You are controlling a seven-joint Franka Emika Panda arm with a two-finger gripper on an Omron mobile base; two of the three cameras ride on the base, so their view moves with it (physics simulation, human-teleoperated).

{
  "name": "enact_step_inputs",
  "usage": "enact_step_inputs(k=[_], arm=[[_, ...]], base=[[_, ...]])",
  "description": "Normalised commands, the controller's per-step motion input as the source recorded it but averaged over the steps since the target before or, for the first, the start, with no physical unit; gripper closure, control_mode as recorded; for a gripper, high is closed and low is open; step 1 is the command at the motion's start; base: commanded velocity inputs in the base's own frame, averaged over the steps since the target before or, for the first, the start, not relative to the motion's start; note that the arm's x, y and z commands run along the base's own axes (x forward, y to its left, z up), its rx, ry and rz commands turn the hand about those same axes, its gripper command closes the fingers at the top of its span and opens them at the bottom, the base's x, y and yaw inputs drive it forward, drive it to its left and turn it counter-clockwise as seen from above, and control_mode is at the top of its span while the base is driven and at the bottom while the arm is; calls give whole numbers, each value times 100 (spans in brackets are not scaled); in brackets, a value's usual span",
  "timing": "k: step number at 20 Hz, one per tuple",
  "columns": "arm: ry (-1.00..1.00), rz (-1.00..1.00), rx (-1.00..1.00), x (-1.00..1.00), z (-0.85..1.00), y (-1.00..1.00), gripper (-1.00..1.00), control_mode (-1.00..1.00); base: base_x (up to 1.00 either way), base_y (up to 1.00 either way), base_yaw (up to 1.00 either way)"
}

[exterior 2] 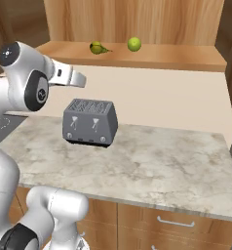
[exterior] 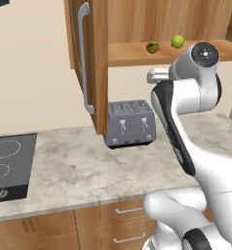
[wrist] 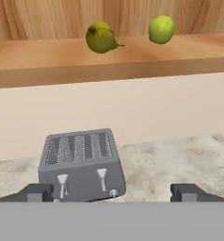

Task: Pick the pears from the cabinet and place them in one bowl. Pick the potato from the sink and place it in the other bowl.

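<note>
The cabinet [exterior: 96,29] stands open, its door with the long silver handle [exterior: 84,63] swung toward me. Two pears rest apart on its shelf [exterior 2: 152,57]: the darker olive one [wrist: 100,37] [exterior: 152,47] [exterior 2: 97,48] on the left, the bright yellow-green one [wrist: 161,29] [exterior: 177,41] [exterior 2: 133,44] on the right. My gripper [wrist: 111,193] is open and holds nothing. It hangs below and in front of the shelf, above the counter, well short of the pears. The hand [exterior 2: 71,77] points toward the back wall. The bowls, the potato and the sink are out of view.
A grey four-slot toaster [exterior: 131,123] [exterior 2: 90,122] stands on the marble counter [exterior 2: 162,166] under the shelf, right below my hand. A black stovetop [exterior: 10,166] lies at the left. The open door's edge [exterior: 102,97] hangs just left of the toaster. Drawers [exterior 2: 174,222] run below the counter.
</note>
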Motion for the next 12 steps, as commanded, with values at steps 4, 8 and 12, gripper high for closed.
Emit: enact_step_inputs(k=[4,8,12], arm=[[-13,0,2,-4,71,-8,-100,-100],[-16,0,0,8,52,-3,-100,-100],[-10,2,4,50,14,-12,-100,-100]], base=[[0,0,0],[0,0,0],[0,0,0]])
